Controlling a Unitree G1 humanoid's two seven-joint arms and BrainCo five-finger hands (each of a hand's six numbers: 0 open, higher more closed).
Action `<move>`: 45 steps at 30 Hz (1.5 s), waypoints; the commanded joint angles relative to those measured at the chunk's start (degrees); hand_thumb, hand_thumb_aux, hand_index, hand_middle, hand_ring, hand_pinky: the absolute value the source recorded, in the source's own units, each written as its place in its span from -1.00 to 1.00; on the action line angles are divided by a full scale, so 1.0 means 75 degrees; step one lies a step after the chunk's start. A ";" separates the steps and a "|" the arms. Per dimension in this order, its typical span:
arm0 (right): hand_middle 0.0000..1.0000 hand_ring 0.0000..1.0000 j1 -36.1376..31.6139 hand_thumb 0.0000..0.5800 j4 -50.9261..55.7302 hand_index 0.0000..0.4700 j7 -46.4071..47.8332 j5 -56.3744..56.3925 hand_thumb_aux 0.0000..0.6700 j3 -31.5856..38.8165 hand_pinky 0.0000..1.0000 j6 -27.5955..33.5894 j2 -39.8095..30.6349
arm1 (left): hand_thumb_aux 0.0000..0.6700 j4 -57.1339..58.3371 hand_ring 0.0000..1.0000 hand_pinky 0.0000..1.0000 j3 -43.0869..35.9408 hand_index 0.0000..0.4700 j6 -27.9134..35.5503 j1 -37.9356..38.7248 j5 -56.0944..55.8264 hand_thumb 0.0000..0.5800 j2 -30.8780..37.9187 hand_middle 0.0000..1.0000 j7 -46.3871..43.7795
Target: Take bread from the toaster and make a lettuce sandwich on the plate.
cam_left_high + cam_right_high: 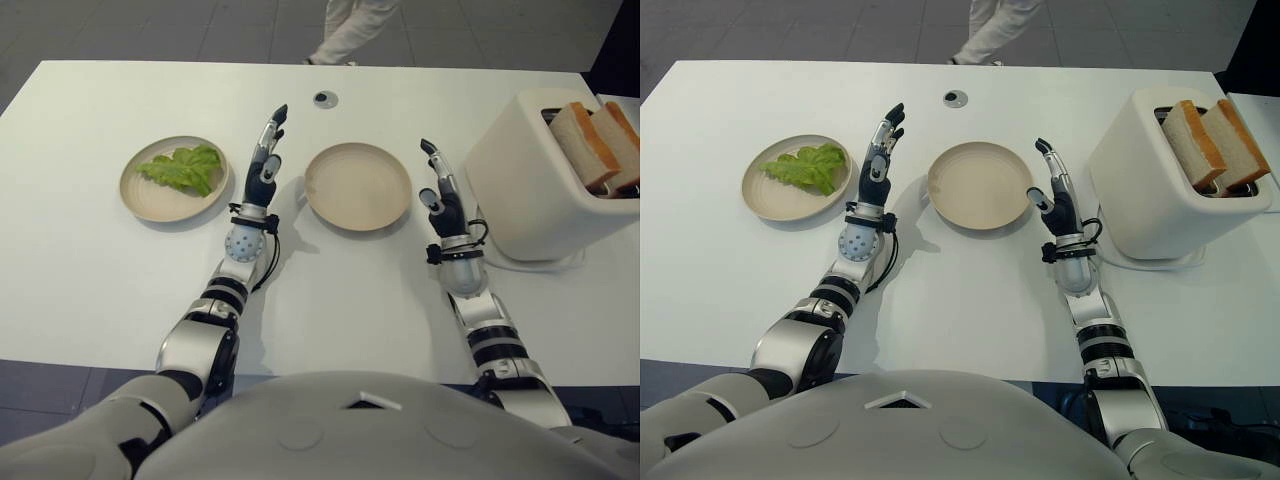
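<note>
Two slices of bread [1205, 140] stand upright in the toaster [1140, 200], poking out of its top, over at three o'clock on my table [970, 300]. Dead centre sits the empty plate [980, 185]. I see my right hand [1053, 195] between that plate and the toaster, fingers straight, close together, pointing to twelve, gripping nothing. At the plate's nine o'clock my left hand [878, 165] mirrors it, fingers likewise long and unclenched. Further out at nine, lettuce [805, 165] lies on a second plate [765, 208].
</note>
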 commanded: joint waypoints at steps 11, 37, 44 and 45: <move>-1.00 -1.00 -0.0158 -1.00 0.0173 -1.00 0.0024 -0.0025 -1.00 0.0080 -1.00 -0.0178 -0.0068 | -1.00 0.0611 -1.00 -1.00 0.0049 -1.00 0.0092 0.0552 -0.0028 -1.00 -0.0123 -1.00 -0.0294; -1.00 -1.00 -0.0148 -1.00 0.0175 -1.00 0.0410 0.0805 -1.00 -0.0168 -1.00 -0.0246 0.0120 | -1.00 0.0675 -1.00 -1.00 0.0082 -1.00 0.0056 0.0517 0.0092 -1.00 -0.0100 -1.00 -0.0304; -1.00 -1.00 -0.0167 -1.00 0.0248 -1.00 0.0525 0.0891 -1.00 -0.0199 -1.00 -0.0256 0.0182 | -1.00 0.0717 -1.00 -1.00 0.0073 -1.00 0.0067 0.0500 0.0088 -1.00 -0.0093 -1.00 -0.0298; -1.00 -1.00 -0.0163 -1.00 0.0215 -1.00 0.0626 0.1050 -1.00 -0.0212 -1.00 -0.0263 0.0216 | -1.00 0.0725 -1.00 -1.00 0.0074 -1.00 0.0069 0.0497 0.0083 -1.00 -0.0094 -1.00 -0.0303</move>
